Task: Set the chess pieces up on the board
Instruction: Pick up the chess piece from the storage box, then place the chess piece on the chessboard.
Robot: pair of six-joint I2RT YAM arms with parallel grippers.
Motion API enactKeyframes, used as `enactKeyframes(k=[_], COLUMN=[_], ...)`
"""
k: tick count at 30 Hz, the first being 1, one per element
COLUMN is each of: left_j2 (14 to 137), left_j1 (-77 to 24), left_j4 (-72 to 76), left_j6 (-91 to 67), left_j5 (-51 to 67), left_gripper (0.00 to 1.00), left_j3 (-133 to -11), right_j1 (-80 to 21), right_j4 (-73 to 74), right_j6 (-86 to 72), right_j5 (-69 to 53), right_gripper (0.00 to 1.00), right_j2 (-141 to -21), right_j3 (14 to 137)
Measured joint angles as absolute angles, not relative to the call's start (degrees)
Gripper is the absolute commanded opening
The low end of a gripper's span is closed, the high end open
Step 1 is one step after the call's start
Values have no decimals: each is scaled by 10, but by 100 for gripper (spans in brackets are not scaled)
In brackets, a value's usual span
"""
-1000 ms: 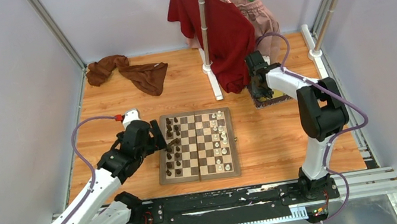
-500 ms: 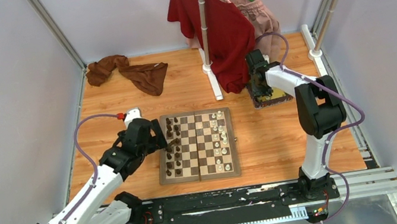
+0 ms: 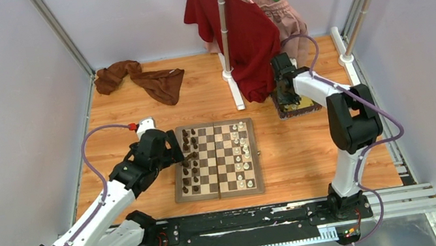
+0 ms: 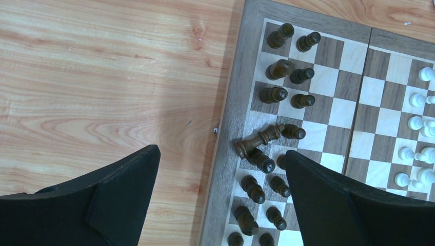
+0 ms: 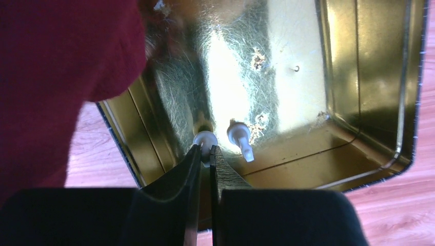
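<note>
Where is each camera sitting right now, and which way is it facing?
Top external: above and behind the bases, looking down at the table; left arm, right arm, the board and gold tray show.
Left wrist: over the board's left edge, facing down at dark pieces; open left gripper frames it.
Right wrist: looking into the tray; right gripper pinches a white piece.
Shared: top and left wrist both see the board; top and right wrist the tray.
</note>
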State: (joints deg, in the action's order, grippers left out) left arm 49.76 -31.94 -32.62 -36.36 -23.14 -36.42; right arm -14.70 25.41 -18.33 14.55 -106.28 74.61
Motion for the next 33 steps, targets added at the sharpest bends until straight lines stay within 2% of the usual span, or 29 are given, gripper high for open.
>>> enactKeyframes(k=[16,24,33], left_j2=[489,477,470], left_j1=[-319,-315,-312], left_j4=[-328,-338,-346], left_j6=[-363,-355,-353], left_j5=[-222,-222,-222], left_gripper=[100,100,100], left_j3=[-377,-383,-383], right_j1=[-172,-281,-382], right_j4=[315,346,354], right_j6=[-177,-169,-174], right_j5=[157,160,159], right_gripper=[0,0,0], right_j2=[-921,-871,-869], right_j3=[755,750,736])
